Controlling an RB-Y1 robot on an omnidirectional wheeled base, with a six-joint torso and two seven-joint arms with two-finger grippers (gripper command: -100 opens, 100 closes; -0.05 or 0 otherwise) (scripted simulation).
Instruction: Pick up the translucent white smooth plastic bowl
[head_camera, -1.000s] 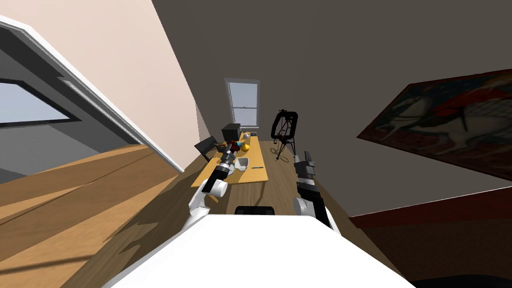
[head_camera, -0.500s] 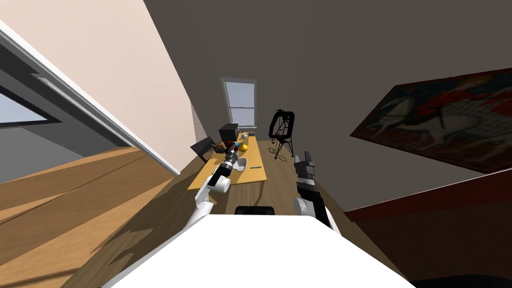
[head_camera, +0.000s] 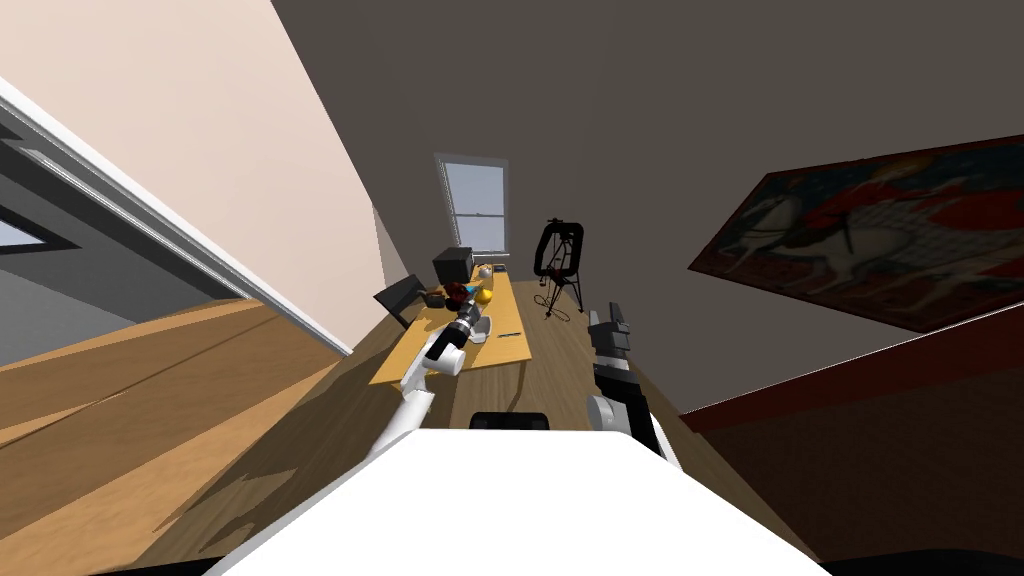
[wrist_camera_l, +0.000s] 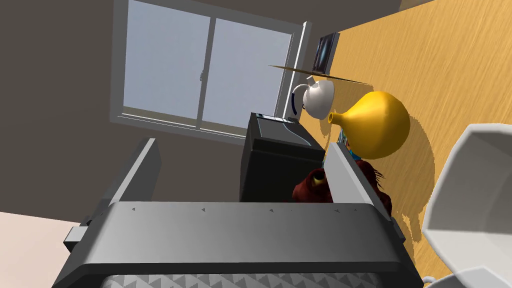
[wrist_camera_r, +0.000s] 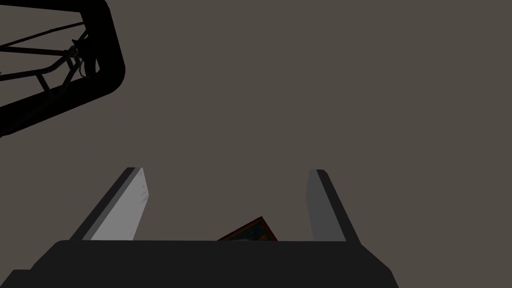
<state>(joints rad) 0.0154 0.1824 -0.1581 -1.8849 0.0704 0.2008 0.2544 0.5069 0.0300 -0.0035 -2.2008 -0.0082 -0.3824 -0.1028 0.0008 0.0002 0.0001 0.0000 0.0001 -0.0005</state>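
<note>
My left gripper (wrist_camera_l: 241, 145) hovers released over the table (wrist_camera_l: 450, 60), the white bowl (wrist_camera_l: 470, 200) just beside it, off-centre, so I must shift toward its rim.

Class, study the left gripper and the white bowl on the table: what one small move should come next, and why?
Probably shift the left gripper sideways toward the white bowl. Its fingers stand open, but the bowl lies outside them, beyond the finger nearer the yellow vase, so closing now would likely miss.
</note>
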